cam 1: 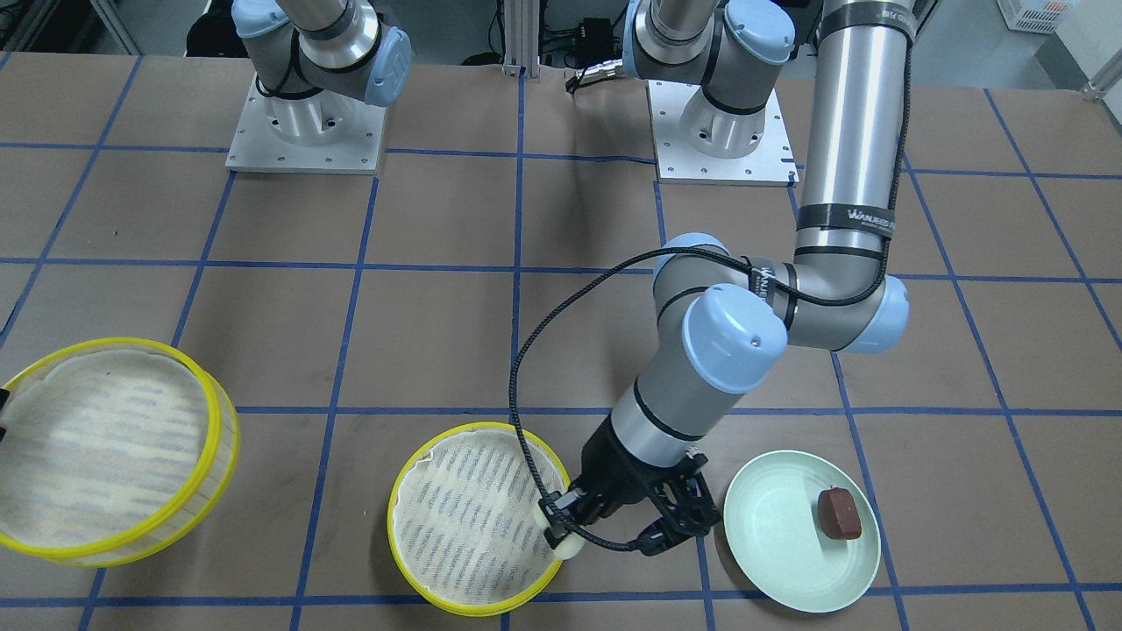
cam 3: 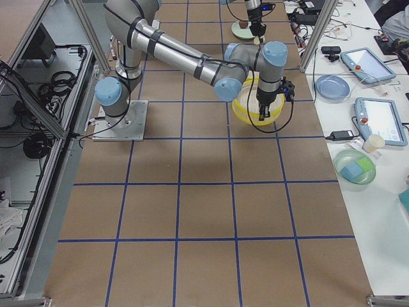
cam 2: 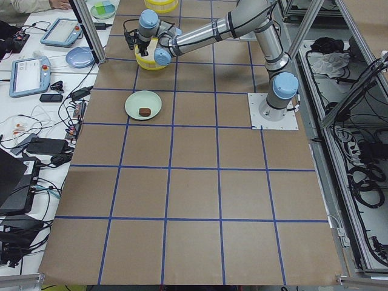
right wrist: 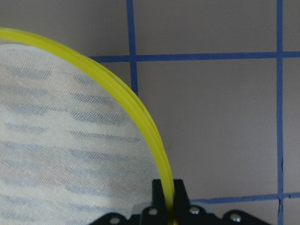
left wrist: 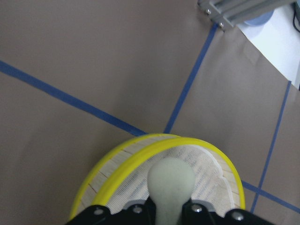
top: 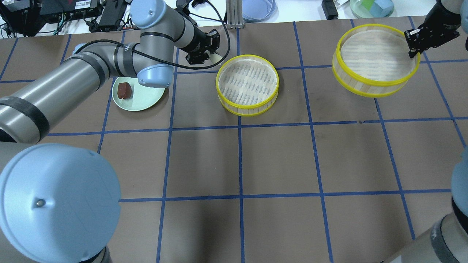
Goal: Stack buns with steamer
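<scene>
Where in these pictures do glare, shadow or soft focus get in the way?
Front-facing: glare streaks the left arm's silver tube. Left wrist: the cream bun sits close, slightly soft. Right wrist: the steamer rim is crisp. Overhead: soft shadows darken the near table.

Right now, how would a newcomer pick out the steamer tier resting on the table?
On the brown gridded table, find the pale green plate on the robot's left side. The round yellow-rimmed tier next to it, toward the middle, sits flat with the left end effector holding the cream bun at its rim; its twin hangs tilted in the right end effector.
</scene>
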`<state>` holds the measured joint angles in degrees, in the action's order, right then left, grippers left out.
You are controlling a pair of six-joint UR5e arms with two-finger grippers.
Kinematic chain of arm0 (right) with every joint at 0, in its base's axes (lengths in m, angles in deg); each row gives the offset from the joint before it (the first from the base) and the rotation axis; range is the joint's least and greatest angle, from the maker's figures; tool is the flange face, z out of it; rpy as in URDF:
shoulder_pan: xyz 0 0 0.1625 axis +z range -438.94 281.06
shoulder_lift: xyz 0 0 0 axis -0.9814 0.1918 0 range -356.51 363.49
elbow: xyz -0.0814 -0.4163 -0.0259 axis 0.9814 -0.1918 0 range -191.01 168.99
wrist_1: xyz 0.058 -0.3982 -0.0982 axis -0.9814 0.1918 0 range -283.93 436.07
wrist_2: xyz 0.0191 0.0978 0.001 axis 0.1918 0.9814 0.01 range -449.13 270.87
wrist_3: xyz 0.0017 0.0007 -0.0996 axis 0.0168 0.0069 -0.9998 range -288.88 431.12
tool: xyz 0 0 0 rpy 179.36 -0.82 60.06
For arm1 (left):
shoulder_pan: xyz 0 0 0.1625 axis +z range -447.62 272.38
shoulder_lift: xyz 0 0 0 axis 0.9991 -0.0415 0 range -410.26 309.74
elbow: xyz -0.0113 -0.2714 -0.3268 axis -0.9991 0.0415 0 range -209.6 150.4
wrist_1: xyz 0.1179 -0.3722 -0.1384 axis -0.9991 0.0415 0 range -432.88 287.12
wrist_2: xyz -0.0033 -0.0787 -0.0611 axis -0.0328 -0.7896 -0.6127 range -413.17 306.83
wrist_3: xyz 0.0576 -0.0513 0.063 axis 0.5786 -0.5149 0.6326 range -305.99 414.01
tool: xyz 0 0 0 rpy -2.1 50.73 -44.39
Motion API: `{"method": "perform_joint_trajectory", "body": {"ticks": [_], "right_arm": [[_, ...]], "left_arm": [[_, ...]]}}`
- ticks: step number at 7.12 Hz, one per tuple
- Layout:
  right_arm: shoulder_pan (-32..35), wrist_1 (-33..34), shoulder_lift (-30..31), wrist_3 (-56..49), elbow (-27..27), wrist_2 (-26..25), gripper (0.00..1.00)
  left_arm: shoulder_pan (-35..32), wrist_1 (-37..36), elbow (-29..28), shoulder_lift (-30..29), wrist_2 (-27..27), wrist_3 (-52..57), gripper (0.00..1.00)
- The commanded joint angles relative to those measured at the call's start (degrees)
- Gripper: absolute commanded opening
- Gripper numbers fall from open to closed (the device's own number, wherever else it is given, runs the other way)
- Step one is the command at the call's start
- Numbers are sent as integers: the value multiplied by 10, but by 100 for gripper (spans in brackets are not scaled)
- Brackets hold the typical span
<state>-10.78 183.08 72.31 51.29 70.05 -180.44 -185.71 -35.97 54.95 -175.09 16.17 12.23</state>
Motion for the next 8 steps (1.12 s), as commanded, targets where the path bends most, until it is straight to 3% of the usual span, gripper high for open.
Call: {"method": "perform_joint_trajectory", "body": {"ticks": [1, 2, 3, 4, 8], "right_arm": [[15, -43, 54, 8, 9, -2, 0], [24, -37, 73, 14, 13, -2, 0], [33, -40, 78, 19, 22, -2, 0], [35, -38, 77, 18, 30, 2, 0], [36, -15, 83, 56, 34, 5, 0]], "left_arm": [[-31, -6, 3, -31, -16, -40, 0], [-40, -4, 3, -43, -16, -49, 22], [-40, -6, 3, -43, -13, -53, 90], [-40, -6, 1, -41, -15, -53, 100], [-39, 0, -4, -29, -15, -62, 100]]}}
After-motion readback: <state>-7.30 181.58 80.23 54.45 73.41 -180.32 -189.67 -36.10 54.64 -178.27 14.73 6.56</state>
